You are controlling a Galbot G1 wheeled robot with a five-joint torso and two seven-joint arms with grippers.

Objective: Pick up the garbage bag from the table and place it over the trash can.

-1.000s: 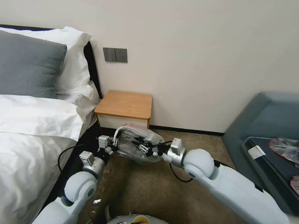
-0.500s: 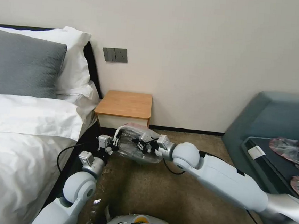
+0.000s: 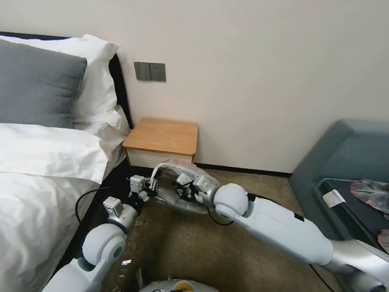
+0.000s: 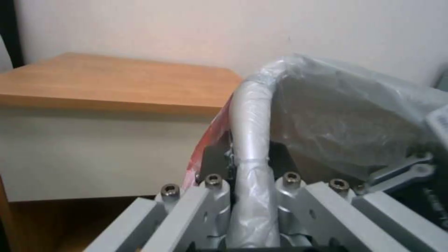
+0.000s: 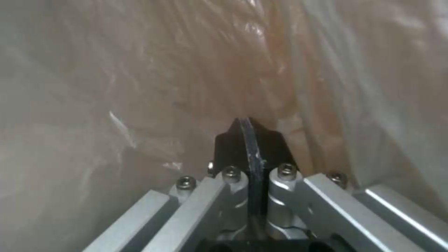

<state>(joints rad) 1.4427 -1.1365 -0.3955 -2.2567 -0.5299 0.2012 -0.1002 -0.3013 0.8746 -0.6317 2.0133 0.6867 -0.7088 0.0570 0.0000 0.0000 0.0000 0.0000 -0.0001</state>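
So we've got the garbage bag [image 3: 179, 188] held up in the air just in front of the table [image 3: 163, 136], left gripper [image 3: 151, 186] clamped on its rim edge, right gripper [image 3: 183, 191] pushed inside with jaws pressed together.

The trash can [image 3: 155, 175] is not in view; the pale rim edge is the garbage bag's own. The right end effector [image 3: 182, 192] is buried in the plastic, its fingertips pressed together. The surface [image 3: 163, 136] has its lower shelf hidden. The sofa [image 3: 362, 151] is cut off by the picture's edge.
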